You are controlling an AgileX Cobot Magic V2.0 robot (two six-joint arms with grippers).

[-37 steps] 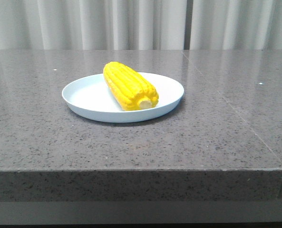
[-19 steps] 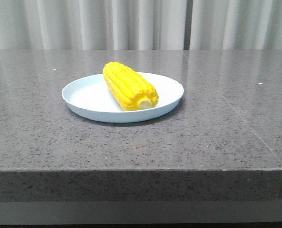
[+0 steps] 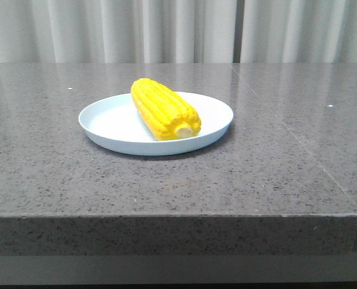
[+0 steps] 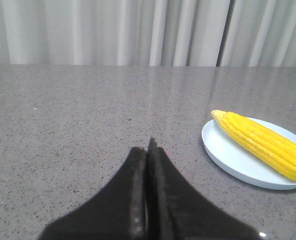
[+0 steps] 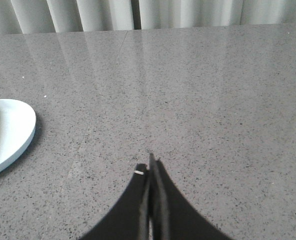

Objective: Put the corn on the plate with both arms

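The yellow corn (image 3: 165, 109) lies on the pale blue plate (image 3: 112, 129) in the middle of the grey stone table, its pale stub end toward the front. No arm or gripper shows in the front view. In the left wrist view my left gripper (image 4: 148, 147) is shut and empty, apart from the plate (image 4: 222, 150) and the corn (image 4: 262, 142) beside it. In the right wrist view my right gripper (image 5: 150, 165) is shut and empty, with the plate's rim (image 5: 23, 142) well off to its side and only a sliver of corn at the frame edge.
The grey speckled stone table (image 3: 274, 174) has a front edge close to the camera. A seam (image 3: 298, 144) runs across its right part. Pale curtains (image 3: 178, 30) hang behind the table.
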